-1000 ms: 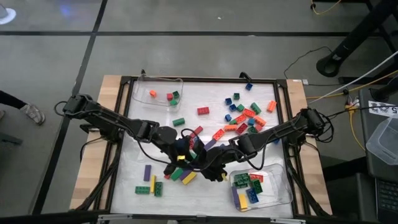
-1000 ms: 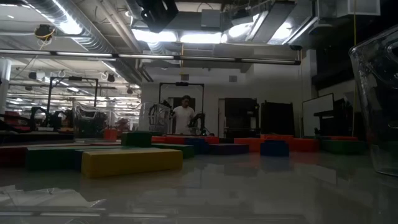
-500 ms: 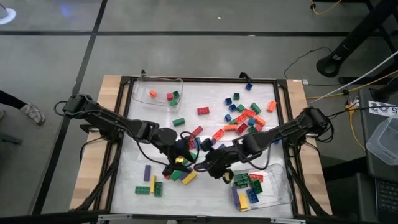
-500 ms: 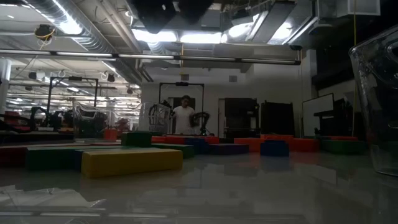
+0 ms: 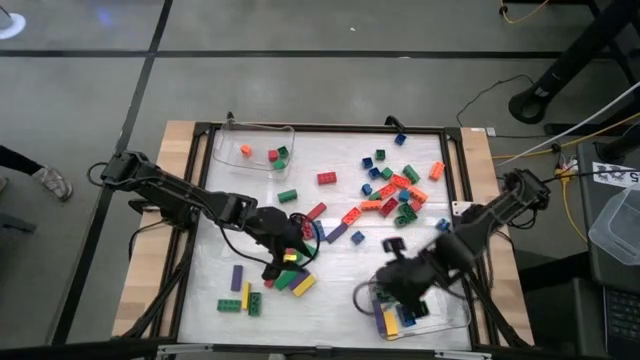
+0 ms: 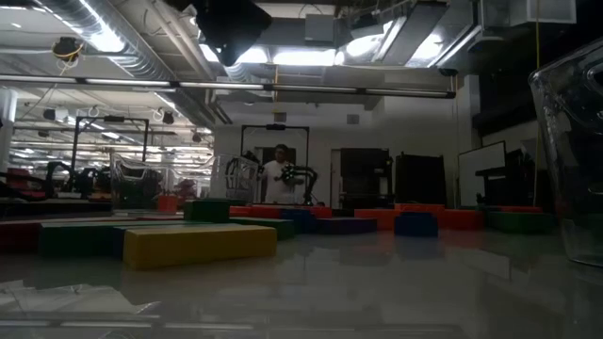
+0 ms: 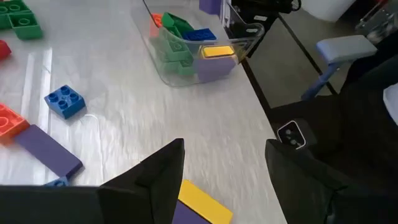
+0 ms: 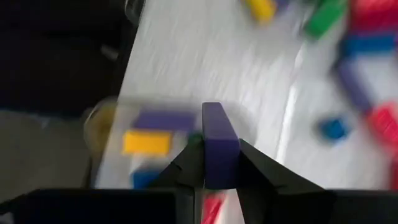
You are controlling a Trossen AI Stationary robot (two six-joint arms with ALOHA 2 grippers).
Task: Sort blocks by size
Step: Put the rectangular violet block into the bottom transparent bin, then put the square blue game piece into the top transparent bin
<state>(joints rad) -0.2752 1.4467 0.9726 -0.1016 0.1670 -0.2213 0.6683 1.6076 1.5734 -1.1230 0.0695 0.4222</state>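
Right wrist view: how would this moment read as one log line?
right gripper: shut on purple block, over clear tray | left gripper: open, above yellow block

Right wrist view motion-blurred: tray (image 8: 106,124) contents smeared. High view: right gripper (image 5: 392,290) hides tray blocks (image 5: 400,318); held purple block hidden.

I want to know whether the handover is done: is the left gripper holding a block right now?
No: in the left wrist view the left gripper stands open, with only a yellow and a purple block lying on the table beneath it.
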